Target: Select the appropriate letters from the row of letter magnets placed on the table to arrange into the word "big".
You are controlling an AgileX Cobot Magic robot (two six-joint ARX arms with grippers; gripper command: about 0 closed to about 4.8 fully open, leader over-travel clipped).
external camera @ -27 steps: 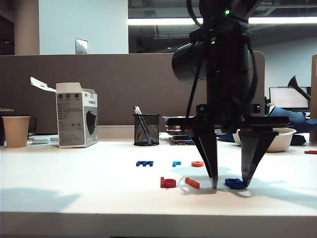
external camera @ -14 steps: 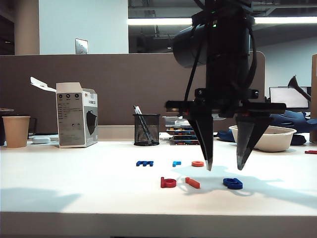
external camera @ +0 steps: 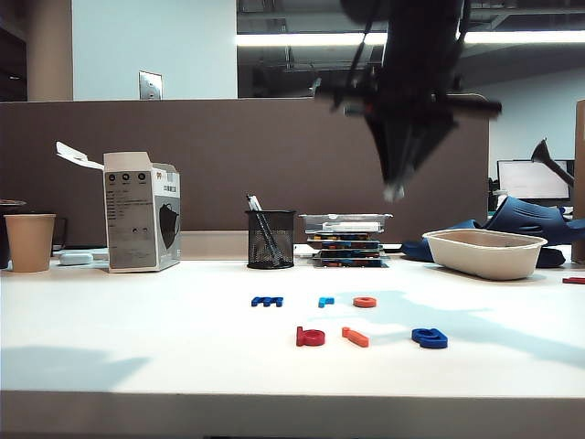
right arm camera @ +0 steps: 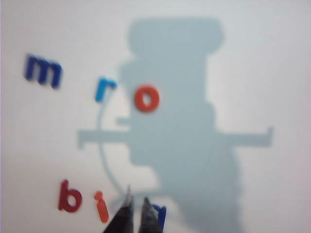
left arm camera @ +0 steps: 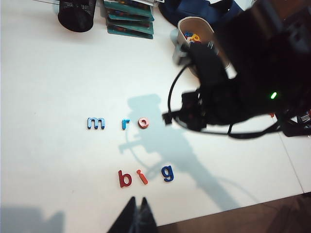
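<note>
My right end effector (external camera: 395, 187) hung pinched shut and empty above the b (left arm camera: 125, 179), i (left arm camera: 142, 177), g (left arm camera: 167, 173) spelling "big" on the counter (left arm camera: 58, 73), job apparently done, while my left end effector (left arm camera: 136, 216) sat narrow nearby.

My right arm (left arm camera: 228, 82) is matte black and bulky, with a thin black cable (left arm camera: 171, 99) looping off its side and a small green indicator light (left arm camera: 273, 95) glowing on the housing. The right gripper (right arm camera: 135, 208) has slim dark fingers tapering to pale tips. My left gripper (left arm camera: 134, 218) shows the same narrow black wedge-shaped fingers.
</note>
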